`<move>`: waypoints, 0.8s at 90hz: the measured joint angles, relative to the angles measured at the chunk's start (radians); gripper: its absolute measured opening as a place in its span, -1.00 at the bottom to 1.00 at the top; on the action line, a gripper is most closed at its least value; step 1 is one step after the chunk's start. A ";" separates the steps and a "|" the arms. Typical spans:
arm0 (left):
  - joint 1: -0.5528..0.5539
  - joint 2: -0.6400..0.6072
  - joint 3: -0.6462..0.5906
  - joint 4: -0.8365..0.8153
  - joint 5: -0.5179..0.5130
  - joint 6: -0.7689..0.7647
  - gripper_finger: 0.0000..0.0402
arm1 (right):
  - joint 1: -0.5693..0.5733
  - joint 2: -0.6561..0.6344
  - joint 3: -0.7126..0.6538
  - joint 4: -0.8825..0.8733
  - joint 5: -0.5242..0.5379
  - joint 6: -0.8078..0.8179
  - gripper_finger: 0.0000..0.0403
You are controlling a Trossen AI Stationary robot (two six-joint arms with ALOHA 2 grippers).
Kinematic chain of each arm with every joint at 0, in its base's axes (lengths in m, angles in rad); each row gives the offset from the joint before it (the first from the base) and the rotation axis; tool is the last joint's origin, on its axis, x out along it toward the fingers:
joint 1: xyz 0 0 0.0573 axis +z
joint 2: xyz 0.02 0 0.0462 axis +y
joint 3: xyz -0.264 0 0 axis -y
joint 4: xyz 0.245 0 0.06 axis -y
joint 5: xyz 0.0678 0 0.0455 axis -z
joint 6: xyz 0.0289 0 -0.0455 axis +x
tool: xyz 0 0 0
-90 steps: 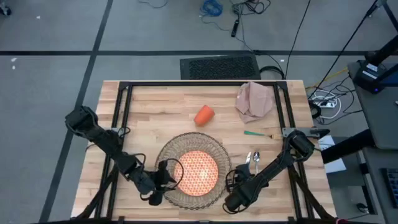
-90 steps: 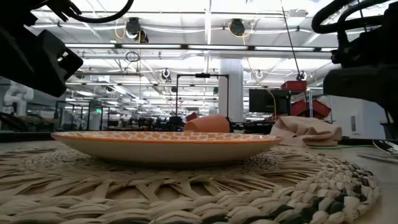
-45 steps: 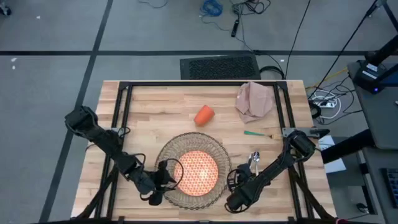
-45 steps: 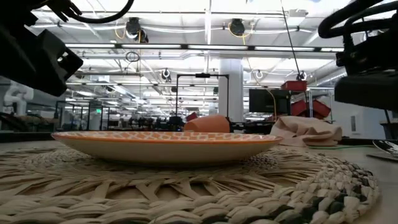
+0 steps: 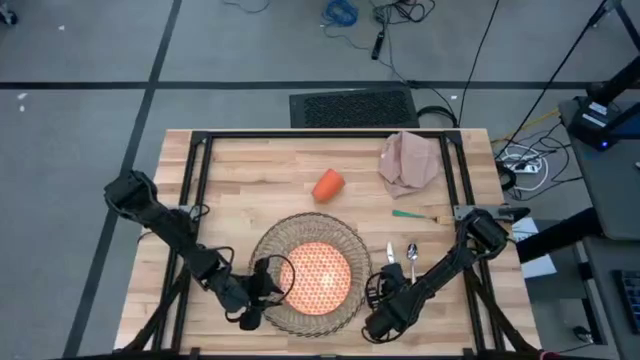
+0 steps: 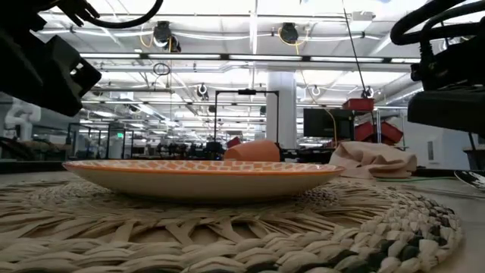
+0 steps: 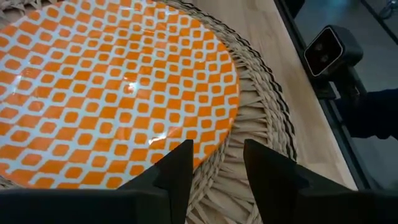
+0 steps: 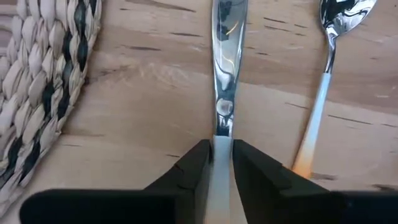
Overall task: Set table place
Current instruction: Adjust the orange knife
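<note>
I see the plate (image 5: 320,277) centred on the placemat (image 5: 277,245) near the table's (image 5: 250,170) front edge; my right gripper (image 8: 219,163) pinches a knife (image 8: 224,37) beside the spoon (image 8: 323,68); left gripper (image 7: 216,168) spread, idle; cup (image 5: 328,185), napkin (image 5: 408,163) and fork (image 5: 420,214) remain unplaced
</note>
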 joint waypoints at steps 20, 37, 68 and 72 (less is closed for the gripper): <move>0.000 0.000 0.000 0.000 -0.003 0.000 -0.36 | -0.004 0.001 0.000 -0.007 0.004 0.003 -0.69; 0.000 0.000 0.000 0.000 -0.003 0.000 -0.36 | -0.011 0.002 0.000 -0.014 0.009 0.001 -0.69; 0.000 0.000 0.000 0.000 -0.003 0.000 -0.36 | -0.029 0.003 0.000 -0.032 0.011 0.001 -0.69; 0.000 0.000 0.000 0.000 -0.003 0.000 -0.36 | -0.032 0.004 0.000 -0.036 0.018 0.001 -0.69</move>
